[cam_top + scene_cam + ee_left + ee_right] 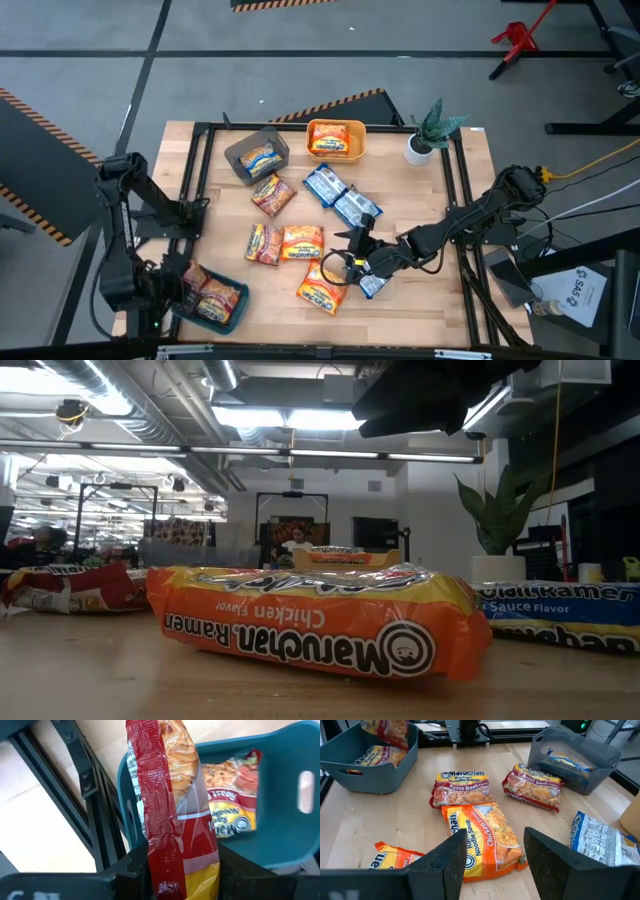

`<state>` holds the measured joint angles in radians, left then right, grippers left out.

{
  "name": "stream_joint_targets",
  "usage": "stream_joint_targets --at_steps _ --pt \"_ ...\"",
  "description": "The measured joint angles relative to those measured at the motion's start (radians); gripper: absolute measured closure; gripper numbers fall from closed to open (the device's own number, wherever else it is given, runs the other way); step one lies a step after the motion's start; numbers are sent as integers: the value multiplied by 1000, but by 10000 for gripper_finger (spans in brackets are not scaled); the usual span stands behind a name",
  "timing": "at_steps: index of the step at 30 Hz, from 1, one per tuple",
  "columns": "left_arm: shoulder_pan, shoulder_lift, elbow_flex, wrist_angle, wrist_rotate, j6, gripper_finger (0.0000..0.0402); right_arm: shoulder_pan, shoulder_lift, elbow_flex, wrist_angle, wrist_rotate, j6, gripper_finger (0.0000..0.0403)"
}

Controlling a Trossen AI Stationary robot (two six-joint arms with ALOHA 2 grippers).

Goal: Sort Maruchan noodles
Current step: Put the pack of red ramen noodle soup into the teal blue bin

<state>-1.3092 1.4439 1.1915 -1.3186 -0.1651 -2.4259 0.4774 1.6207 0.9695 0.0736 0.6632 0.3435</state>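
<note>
My left gripper point(182, 877) hangs over the teal bin point(235, 312) at the table's near left corner, shut on a red noodle packet point(172, 805). Another red packet point(232, 802) lies flat in that bin. My right gripper point(495, 865) stands open above the table's near middle, with an orange chicken packet point(485, 837) lying flat just ahead of its fingers. Loose packets lie flat on the table: red ones point(272, 195) point(262, 243), orange ones point(302, 243) point(320, 287), blue ones point(325, 185) point(355, 208) point(372, 286). My left gripper pinches the red packet's upper end point(175, 865) between its two fingers, coming from above and pointing down. The packet hangs upright below the fingers over the teal bin's open top point(387, 732), clear of the packet lying inside.
A grey bin point(255, 152) and a yellow-orange bin point(336, 138) stand at the far side, the grey one with a blue packet inside, the other with an orange one. A potted plant point(428, 135) is at the far right. A black frame point(195, 180) rims the table.
</note>
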Motion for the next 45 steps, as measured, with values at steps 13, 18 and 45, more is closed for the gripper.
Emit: stream_joint_targets --at_steps 13,18,45 --pt "-16 133 0 -15 53 -13 274 0 0 0 -3 2 26 219" --pt "-15 171 0 -19 5 19 272 0 0 0 -4 2 26 219" --pt "-23 146 -1 -13 56 163 186 0 0 0 -27 -53 26 219"
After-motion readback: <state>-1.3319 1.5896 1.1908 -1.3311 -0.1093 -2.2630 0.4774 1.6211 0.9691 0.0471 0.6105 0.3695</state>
